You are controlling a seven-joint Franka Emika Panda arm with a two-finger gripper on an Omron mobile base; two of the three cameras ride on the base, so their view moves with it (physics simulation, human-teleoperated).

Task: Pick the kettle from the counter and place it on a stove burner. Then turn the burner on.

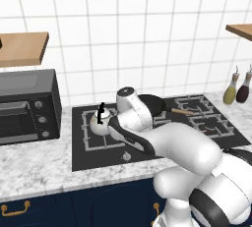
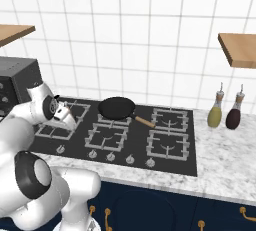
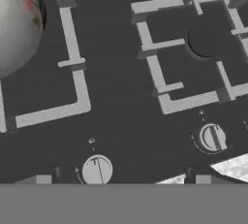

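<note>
One kettle (image 1: pixel 100 123) on the stove burner (image 1: pixel 91 140); two bottles (image 2: pixel 225 112) aside.

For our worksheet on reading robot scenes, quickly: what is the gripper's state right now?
Gripper: open, holding nothing; the kettle sits on the stove burner, and the fingertips hover above the front knob.

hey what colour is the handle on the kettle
Black: a thin arched handle over the glossy white-silver kettle, clearest in the left base view.
</note>
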